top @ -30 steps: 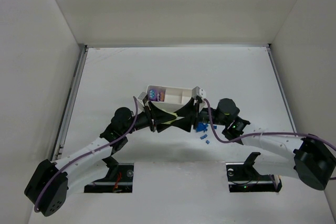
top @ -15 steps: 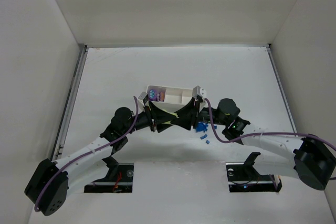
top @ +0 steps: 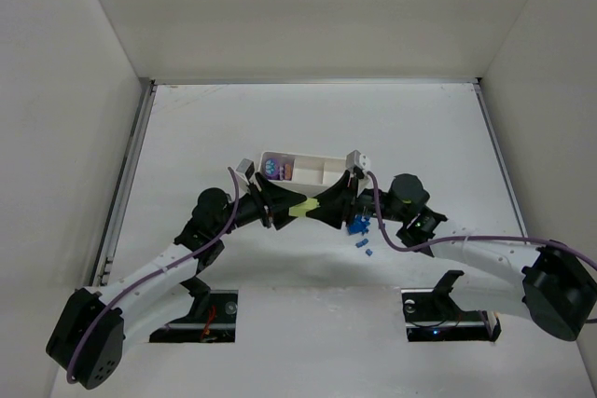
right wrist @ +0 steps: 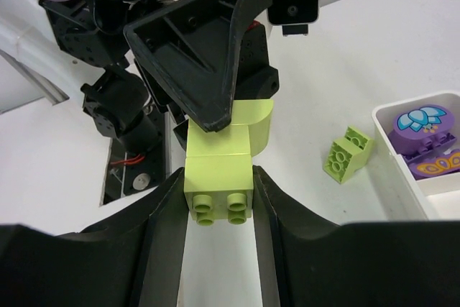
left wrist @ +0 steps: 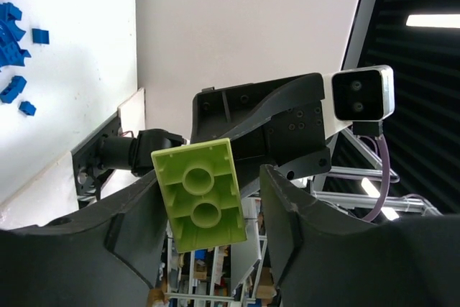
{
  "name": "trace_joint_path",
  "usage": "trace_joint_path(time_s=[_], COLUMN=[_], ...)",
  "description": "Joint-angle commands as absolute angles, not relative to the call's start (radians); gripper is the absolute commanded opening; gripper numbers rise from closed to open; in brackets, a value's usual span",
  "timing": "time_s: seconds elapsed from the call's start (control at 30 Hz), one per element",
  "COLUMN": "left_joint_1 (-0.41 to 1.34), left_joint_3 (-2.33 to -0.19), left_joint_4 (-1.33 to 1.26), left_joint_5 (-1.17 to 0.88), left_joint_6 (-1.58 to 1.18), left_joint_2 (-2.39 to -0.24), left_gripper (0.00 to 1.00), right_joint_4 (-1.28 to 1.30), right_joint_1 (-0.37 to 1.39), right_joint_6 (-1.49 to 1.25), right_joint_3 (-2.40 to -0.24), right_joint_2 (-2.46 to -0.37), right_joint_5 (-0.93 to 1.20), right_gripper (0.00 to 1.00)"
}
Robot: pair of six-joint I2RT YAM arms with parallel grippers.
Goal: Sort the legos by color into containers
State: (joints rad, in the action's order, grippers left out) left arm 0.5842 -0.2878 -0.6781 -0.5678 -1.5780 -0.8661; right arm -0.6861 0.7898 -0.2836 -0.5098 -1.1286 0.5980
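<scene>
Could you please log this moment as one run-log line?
right pincer: shut on yellow-green lego | left pincer: open around it | tray: purple legos in end compartment

Left claw (left wrist: pixel 210 181), lego (top: pixel 300 208), right claw (right wrist: pixel 218 177) across tray (top: pixel 315 171) front

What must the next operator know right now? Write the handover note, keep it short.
Right gripper: shut on the yellow-green brick stack, held above the table on the tray's near side.
Left gripper: jaws slack around the stack's other end, gap on one side.
Done: purple pieces in the tray's end compartment.
To do: the held stack, a loose yellow-green brick beside the tray, blue bricks on the table.
</scene>
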Motion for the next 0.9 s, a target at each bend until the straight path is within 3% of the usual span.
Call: trace_joint_path(time_s=[0.0,0.3,0.6,0.87], left_joint_1=[0.574,0.574,0.530,0.326], left_joint_3=[-0.279,-0.278,-0.259,-0.183], left_joint_4=[-0.718,-0.718,-0.718,-0.732], left_joint_5=[-0.580,-0.594,-0.597,-0.603], left_joint_6=[-1.562,-1.549,-1.497,-1.459], left_joint_2=[-0.844,-0.850,-0.813,-0.755], left_gripper=[0.46,0.35,0.12,0.08], right_joint_4=[-0.719,-0.704,-0.676,-0.675], right_joint_1=[0.783,0.774,0.733,0.717], right_joint_6=[-0.275,-0.255,-0.245,-0.256], right_joint_3=[-0.512,-0.515,-0.511,-0.508], right_joint_2=[-1.115,-1.135,-1.151,-1.140], right_joint_5=[0.597,0.555,0.505,0.457], right_gripper=[0.24,0.24,0.25,0.26])
